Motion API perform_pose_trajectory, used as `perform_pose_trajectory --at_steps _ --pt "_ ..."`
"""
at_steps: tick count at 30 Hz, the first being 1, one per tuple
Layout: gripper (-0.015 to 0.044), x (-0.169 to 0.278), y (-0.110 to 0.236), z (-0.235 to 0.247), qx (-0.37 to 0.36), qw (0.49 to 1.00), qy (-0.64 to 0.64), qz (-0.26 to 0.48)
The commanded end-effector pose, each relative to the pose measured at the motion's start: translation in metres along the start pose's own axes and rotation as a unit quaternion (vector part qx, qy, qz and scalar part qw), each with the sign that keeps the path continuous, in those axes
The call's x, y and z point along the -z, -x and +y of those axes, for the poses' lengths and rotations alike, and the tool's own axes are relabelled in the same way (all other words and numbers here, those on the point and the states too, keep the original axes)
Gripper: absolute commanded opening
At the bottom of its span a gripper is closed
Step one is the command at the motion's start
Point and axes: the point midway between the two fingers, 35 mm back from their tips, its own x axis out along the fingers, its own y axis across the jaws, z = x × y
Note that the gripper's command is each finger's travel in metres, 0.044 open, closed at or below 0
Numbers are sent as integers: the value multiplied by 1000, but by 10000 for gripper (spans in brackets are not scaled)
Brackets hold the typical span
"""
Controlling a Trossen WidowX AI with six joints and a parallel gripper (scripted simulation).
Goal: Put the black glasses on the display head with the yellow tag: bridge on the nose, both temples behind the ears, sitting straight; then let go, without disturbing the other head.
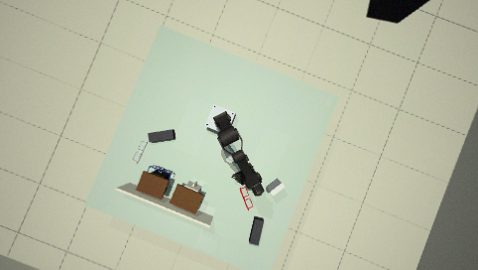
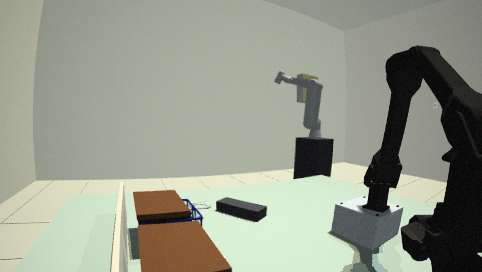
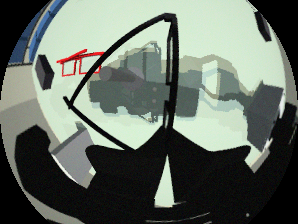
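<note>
In the wrist view my gripper [image 3: 164, 129] is shut on the black glasses [image 3: 174, 75]. Their front is seen edge-on, running up from the fingertips, with the temples reaching out to the left. In the top view the arm reaches to the right of the display heads, near the red glasses, and the held glasses cannot be made out. One display head, under a brown block [image 1: 153, 186] [image 2: 160, 201], bears blue glasses [image 2: 201, 219]. The other head [image 1: 193, 185], grey, shows at the edge of a second brown block [image 1: 186, 199] [image 2: 180, 242]. No yellow tag can be made out.
Red glasses [image 1: 246, 199] [image 3: 75, 56] lie on the mat. Pale glasses [image 1: 140, 151] lie left, near a dark box [image 1: 162, 136] [image 2: 241, 209]. Another dark box [image 1: 256, 230] and a grey-white block [image 1: 275, 188] stand right. A low wall [image 1: 164, 207] runs behind the heads.
</note>
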Motion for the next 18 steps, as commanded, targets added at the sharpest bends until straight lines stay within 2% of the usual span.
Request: perform_pose_trajectory --at_steps 1,18 --pt "0 1 -1 2 -6 1000 -3 2" --pt "0 12 -1 -6 -6 1000 -3 2"
